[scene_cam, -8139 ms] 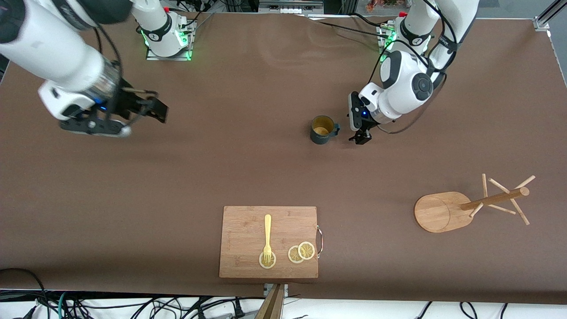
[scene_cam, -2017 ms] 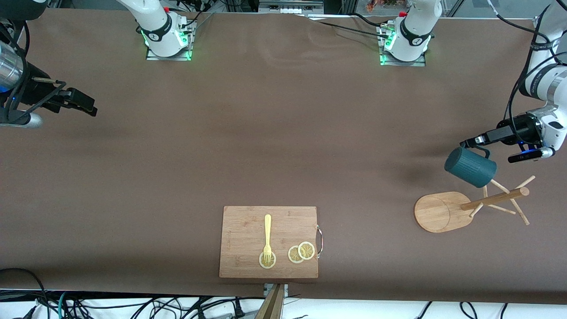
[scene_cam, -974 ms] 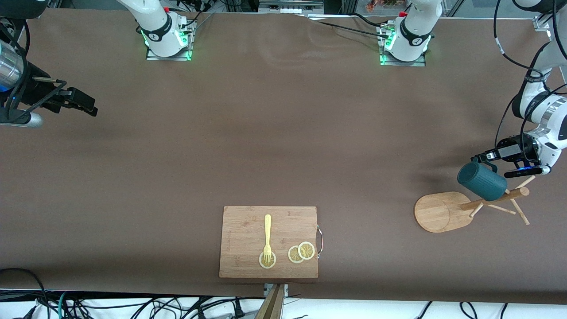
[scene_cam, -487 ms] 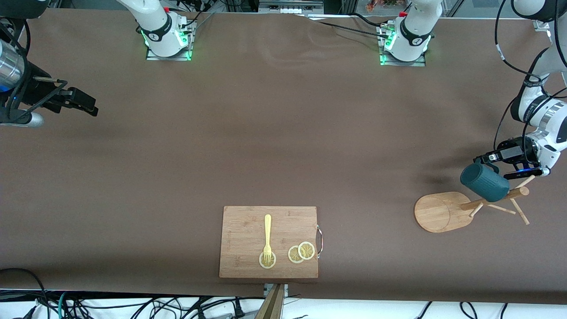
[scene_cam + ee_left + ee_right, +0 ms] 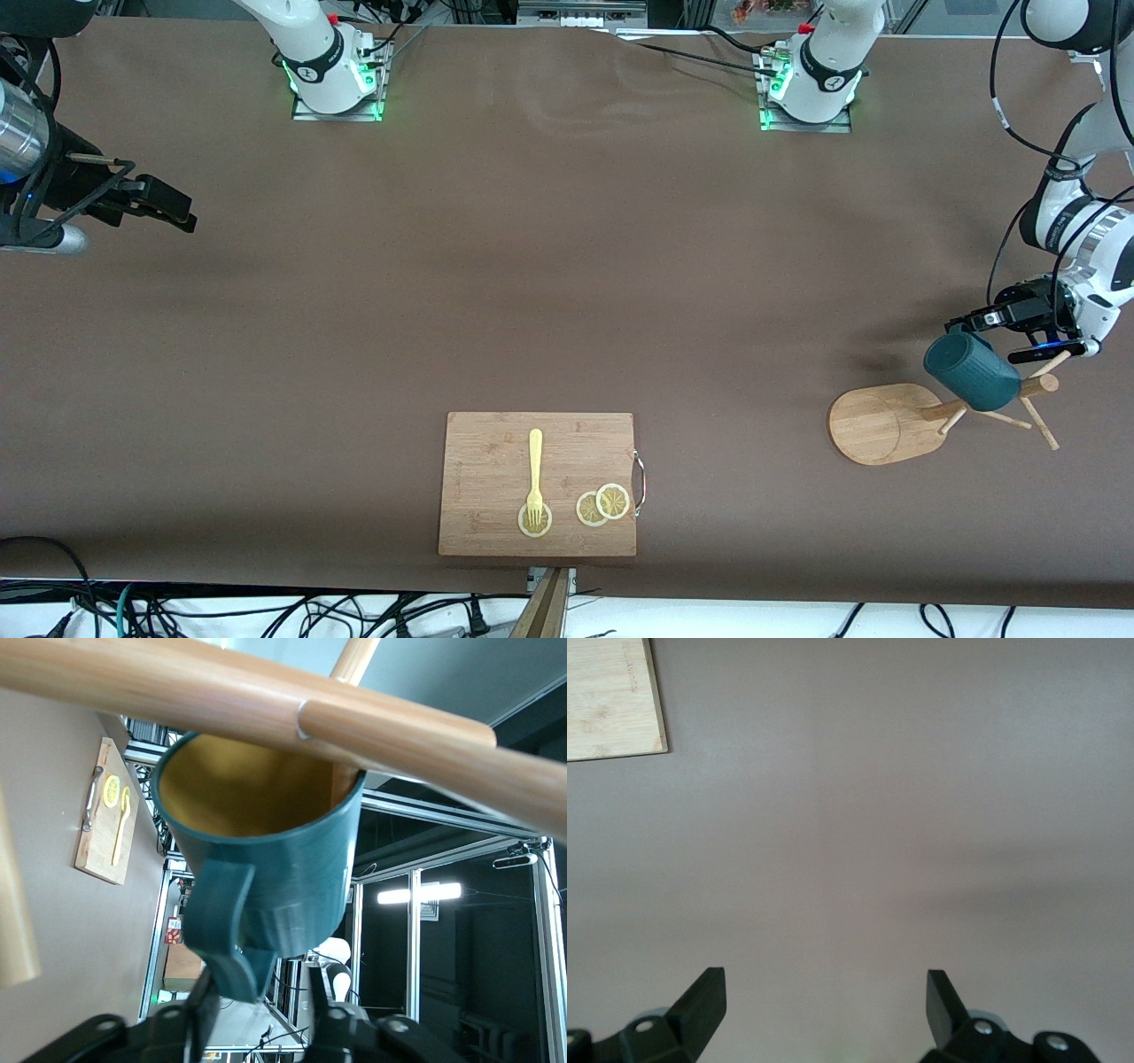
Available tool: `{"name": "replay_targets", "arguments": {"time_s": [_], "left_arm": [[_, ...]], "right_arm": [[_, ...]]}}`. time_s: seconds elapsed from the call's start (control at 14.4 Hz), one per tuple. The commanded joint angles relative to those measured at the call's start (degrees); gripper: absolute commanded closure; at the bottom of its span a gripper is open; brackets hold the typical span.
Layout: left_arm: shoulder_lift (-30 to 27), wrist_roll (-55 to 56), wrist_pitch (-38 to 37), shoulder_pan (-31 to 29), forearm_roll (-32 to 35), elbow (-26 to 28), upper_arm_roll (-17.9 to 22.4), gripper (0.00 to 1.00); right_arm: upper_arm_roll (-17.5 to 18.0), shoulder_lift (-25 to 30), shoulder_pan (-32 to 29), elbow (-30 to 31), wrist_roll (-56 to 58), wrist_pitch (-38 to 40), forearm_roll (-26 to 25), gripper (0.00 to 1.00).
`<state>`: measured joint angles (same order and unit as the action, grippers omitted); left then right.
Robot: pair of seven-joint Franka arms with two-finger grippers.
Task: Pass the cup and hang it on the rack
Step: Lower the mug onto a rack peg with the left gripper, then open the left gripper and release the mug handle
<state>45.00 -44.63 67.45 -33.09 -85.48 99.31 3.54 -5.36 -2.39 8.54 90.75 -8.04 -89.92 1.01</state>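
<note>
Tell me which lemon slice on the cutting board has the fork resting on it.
The lone lemon slice under the fork tines; the other two slices overlap each other nearer the cutting board handle.

You won't find any readable text, label, brand, number or sign here: nothing legible on any object, arm or the table in all three views.

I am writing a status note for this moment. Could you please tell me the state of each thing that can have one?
cup: tilted, on a rack peg, handle between the left end effector's parted fingers
rack: upright on the table
left end effector: open, at the cup handle
right end effector: open, empty, waiting over bare table
fork: lying on the cutting board
</note>
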Motion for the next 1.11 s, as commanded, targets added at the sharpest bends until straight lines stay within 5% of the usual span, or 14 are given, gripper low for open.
{"name": "replay_targets", "arguments": {"time_s": [0.0, 0.49, 1.04], "left_arm": [[0.1, -0.7, -2.4, -0.2, 2.7, -3.6, -0.4, 0.0], [-4.8, -0.3, -6.7, -0.2, 16.5, -7.6, -0.1, 0.0], [-7.1, 4.3, -14.1, -0.3, 29.4, -18.3, 2.2, 0.0]], "right_arm": [[0.2, -0.1, -0.3, -0.8, 0.4, 0.1, 0.9, 0.0], [0.2, -0.1, -0.3, -0.8, 0.4, 0.0, 0.9, 0.0], [0.2, -0.1, -0.3, -0.8, 0.4, 0.1, 0.9, 0.0]]}}
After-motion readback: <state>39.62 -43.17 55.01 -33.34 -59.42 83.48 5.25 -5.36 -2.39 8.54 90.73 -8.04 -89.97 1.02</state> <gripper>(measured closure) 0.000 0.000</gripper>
